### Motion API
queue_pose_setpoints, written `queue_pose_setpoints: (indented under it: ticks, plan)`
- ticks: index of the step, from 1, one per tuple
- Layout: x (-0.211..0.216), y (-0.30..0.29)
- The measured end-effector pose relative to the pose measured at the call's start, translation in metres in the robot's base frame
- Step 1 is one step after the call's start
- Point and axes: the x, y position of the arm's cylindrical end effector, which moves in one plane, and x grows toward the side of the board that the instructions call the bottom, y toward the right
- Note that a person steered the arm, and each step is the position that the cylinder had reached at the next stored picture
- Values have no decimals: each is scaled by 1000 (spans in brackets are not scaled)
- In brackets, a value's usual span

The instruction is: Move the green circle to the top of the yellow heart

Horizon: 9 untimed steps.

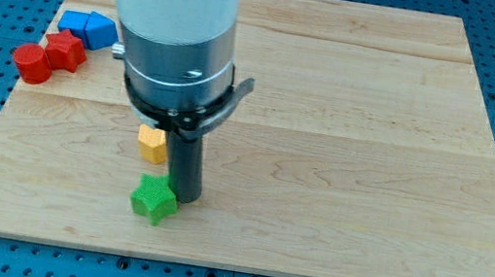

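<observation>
My tip (186, 196) rests on the board just right of a green star-shaped block (154, 198), touching or nearly touching its upper right side. A yellow block (152, 142) lies just above the green one, left of the rod; the arm partly hides it and I cannot make out its shape. I see no green circle and no yellow heart. The arm's wide white and grey body (179, 40) hides the board behind it.
At the view's upper left, near the board's (377, 128) left edge, lie two blue blocks (87, 27), a red star-like block (65, 50) and a red cylinder (33, 63). Blue pegboard surrounds the board.
</observation>
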Motion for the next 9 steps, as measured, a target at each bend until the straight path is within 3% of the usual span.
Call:
queue_pose_setpoints:
  ticks: [1, 2, 3, 5, 7, 9]
  plan:
    - [-2, -7]
    - [-26, 30]
    - [-69, 70]
    - [-161, 47]
    - [-172, -7]
    - [-174, 6]
